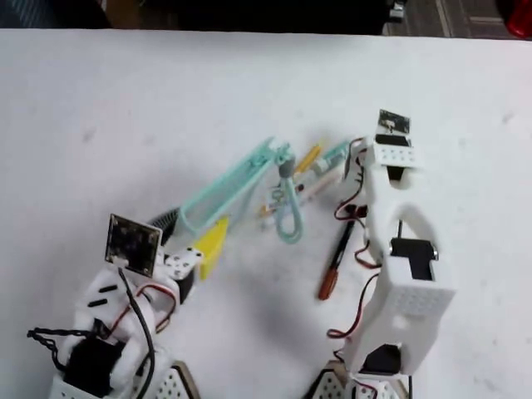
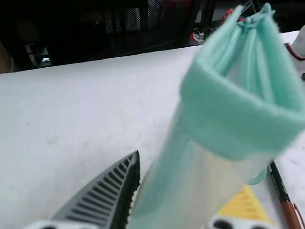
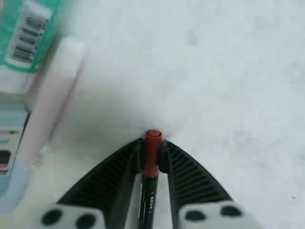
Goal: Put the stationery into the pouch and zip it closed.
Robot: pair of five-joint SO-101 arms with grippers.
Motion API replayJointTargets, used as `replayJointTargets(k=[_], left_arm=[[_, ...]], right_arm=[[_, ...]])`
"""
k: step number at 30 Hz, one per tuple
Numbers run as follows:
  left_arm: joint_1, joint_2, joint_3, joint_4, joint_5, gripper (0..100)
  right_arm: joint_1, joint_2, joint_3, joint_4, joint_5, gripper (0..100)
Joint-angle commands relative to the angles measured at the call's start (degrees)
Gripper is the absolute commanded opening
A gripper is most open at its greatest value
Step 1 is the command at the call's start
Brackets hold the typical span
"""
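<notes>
The mint-green pouch (image 1: 237,181) is held up at a slant, and my left gripper (image 1: 193,229) is shut on its lower end. In the left wrist view the pouch (image 2: 228,119) fills the space between the grey finger (image 2: 107,193) and the yellow finger (image 2: 244,206). My right gripper (image 3: 152,143) is shut on a black pen with a red-brown end (image 3: 152,143). That pen (image 1: 337,259) lies slanted on the table beside the right arm (image 1: 399,274). More stationery (image 1: 312,173) lies in a small heap by the pouch's far end.
A mint-green loop (image 1: 288,223) hangs from the pouch's far end toward the front. A pale stick (image 3: 52,95) and a teal labelled item (image 3: 26,38) lie close beside the right gripper. White table (image 1: 125,108) stretches to the left and back; its far edge borders a dark background.
</notes>
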Motion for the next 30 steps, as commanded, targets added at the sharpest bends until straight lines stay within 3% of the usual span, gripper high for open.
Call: replayJointTargets(k=[1, 6, 19, 27, 30], left_arm=[[-0.5, -0.3, -2.2, -0.1, 0.8, 23], [-0.4, -0.3, -2.2, -0.1, 0.8, 23], [-0.4, -0.3, -2.2, 0.0, 0.8, 23], [-0.4, -0.3, -2.2, -0.1, 0.8, 23], [-0.4, -0.3, -2.2, -0.2, 0.8, 23]], right_arm=[[-0.3, -10.1, -1.1, 3.7, 3.8, 1.7], [-0.2, -24.0, -1.1, 6.7, 10.0, 1.7], [-0.7, -59.9, -1.3, 11.2, 16.8, 1.7], [-1.3, -84.6, -1.4, 5.1, 19.6, 1.7], [-6.5, -91.6, -1.3, 2.8, 19.8, 1.7]])
